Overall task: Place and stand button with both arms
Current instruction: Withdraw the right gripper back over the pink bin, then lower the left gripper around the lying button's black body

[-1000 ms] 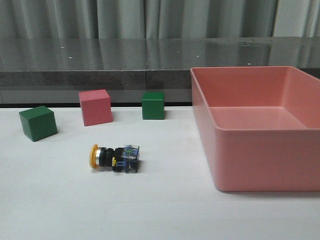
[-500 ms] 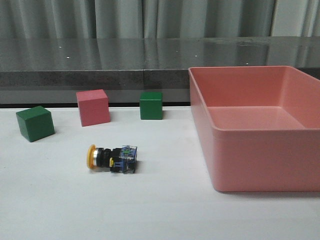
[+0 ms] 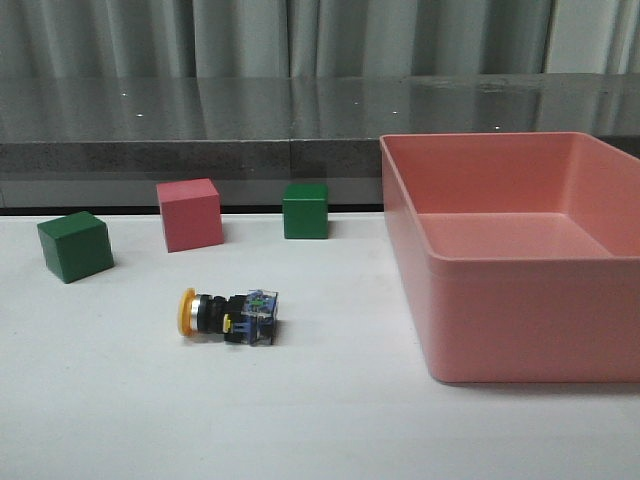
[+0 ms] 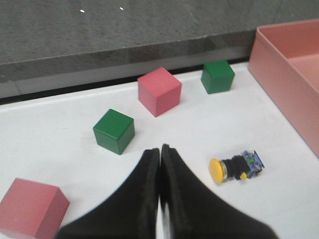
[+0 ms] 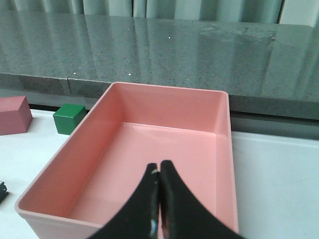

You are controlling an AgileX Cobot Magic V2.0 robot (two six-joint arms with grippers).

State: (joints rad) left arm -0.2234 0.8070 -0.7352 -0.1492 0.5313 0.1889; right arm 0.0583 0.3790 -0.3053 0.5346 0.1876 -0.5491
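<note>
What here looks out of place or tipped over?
Only the button: it lies on its side on the table, yellow cap toward the robot's left. The cubes sit flat, and the pink bin looks empty and undamaged.

My fingers [image 4: 149,199] look matt black; the pink bin [image 3: 520,330] is smooth, glossy plastic; the table [image 3: 330,420] is matt white.
</note>
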